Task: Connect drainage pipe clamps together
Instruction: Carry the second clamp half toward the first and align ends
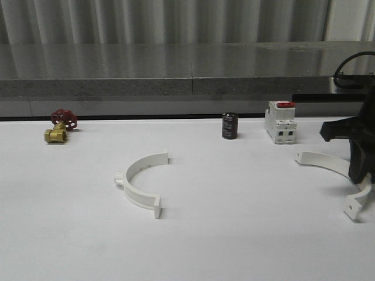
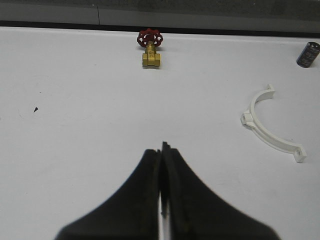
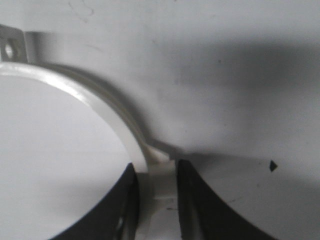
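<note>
White table [image 1: 234,234], two clamps [image 1: 142,182] [image 1: 331,167], one valve [image 1: 58,126]

No text, label or number can be read anywhere. The dark cylinder [image 1: 229,126] at the far side carries pale markings too blurred to make out. The white block with a red top [image 1: 280,122] shows no legible print.

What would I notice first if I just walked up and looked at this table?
Probably the white half-ring clamp lying alone in the middle of the white table. At the right edge, the black right gripper pinches a second clamp half, its fingers on either side of the band. At the back stand a brass valve with a red wheel on the left, a small dark cylinder, and a white block with a red top.
</note>
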Controlling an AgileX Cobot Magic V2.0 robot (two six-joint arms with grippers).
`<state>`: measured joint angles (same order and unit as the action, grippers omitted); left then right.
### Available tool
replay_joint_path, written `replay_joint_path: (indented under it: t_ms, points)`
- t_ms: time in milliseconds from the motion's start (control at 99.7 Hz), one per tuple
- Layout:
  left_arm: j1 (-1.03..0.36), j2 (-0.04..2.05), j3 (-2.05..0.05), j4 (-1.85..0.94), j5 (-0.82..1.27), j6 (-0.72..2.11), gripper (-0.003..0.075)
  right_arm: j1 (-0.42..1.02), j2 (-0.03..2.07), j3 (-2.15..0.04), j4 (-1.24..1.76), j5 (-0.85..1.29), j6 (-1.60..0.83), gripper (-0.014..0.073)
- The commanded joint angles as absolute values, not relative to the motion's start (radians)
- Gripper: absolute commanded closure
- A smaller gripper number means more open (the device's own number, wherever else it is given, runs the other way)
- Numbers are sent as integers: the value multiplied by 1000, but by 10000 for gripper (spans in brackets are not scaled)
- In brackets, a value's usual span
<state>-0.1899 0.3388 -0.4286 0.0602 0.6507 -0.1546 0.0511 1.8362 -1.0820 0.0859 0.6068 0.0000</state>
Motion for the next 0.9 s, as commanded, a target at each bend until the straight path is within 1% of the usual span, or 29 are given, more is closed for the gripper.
replay_joint_path:
  t_ms: [0, 90, 190, 461, 672, 892]
  points:
    - [-186, 345, -454, 54, 576, -167, 741, 62, 1790, -1131, 128, 636, -14, 596]
    - [-186, 345, -454, 54, 576, -167, 741, 94, 1790, -1172, 153, 683, 0, 596]
    - [-186, 345, -454, 54, 576, -167, 741, 154, 1790, -1213, 153, 702, 86, 596]
    - [-186, 345, -454, 54, 576, -167, 741, 346, 1792, -1286, 91, 663, 356, 596]
    - [-186, 345, -454, 54, 576, -167, 741, 426, 1812, -1295, -18, 645, 565, 596]
    - [-186, 345, -454, 54, 576, -167, 741, 492, 1885, -1385, -43, 697, 624, 596]
